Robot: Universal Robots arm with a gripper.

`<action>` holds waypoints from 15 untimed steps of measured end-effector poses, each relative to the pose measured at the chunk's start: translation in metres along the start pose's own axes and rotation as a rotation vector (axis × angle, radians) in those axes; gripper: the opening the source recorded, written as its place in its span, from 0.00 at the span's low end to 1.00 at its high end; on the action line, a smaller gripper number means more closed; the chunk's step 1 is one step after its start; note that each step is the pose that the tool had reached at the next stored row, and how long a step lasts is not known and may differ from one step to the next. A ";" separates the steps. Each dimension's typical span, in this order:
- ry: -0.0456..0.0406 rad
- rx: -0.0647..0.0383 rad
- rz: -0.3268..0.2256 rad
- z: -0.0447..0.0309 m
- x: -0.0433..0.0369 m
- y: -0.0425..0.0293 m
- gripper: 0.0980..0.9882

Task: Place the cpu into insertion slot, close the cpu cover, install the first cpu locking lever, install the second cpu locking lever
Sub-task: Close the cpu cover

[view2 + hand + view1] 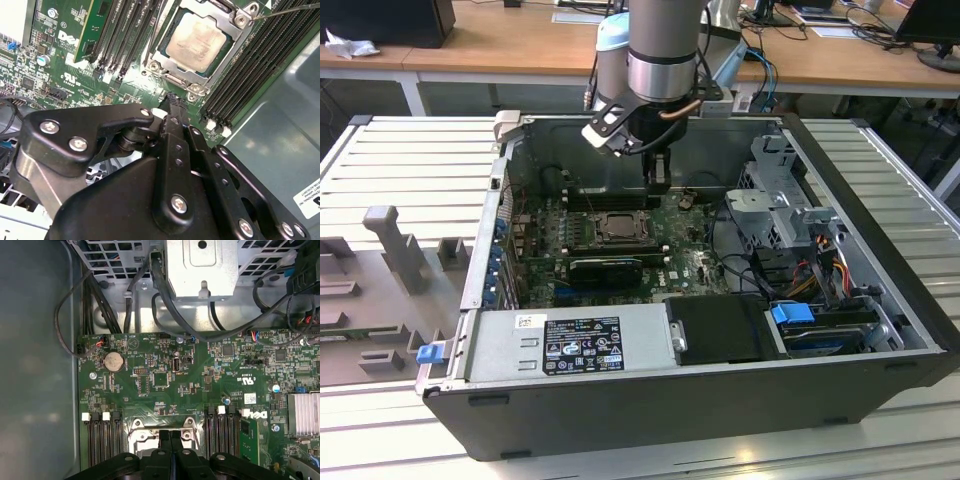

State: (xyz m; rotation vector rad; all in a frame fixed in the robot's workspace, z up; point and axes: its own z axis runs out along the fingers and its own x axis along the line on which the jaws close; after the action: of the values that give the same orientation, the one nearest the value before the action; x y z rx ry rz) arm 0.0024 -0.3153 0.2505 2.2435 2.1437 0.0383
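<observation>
At the exterior view's left, a pale grey moulded fixture tray (390,260) lies on the slatted table, well apart from the work. Next comes the open dark metal computer case (880,300) with the green motherboard (545,235) on its floor. In the middle of that view sits the small square dark-framed insertion slot (590,228). In the second wrist view the flat silvery-grey cpu (200,42) lies in it, and the thin silvery hinged cpu cover (180,71) is down around the chip. The black two-fingered gripper (658,180) hangs just beside the slot, its fingers pressed together on nothing. A thin steel lever rod (287,8) runs off from one corner of the cover; I cannot tell whether it is latched. Long black memory slots (260,65) flank the socket closely, and the silver drive cage (780,195) stands to the right. The likely risks are that the thin rod slips off the narrow fingertips and springs back, or that a slightly offset descent scrapes the memory slots or board components.
</observation>
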 end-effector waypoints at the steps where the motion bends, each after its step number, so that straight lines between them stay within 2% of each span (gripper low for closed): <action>1: 0.0000 0.000 0.000 0.0000 0.0000 -0.0002 0.01; 15: -0.0001 0.000 0.000 -0.0001 -0.0002 -0.0041 0.01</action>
State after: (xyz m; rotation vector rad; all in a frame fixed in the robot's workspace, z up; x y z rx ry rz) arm -0.0016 -0.3153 0.2504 2.2433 2.1438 0.0381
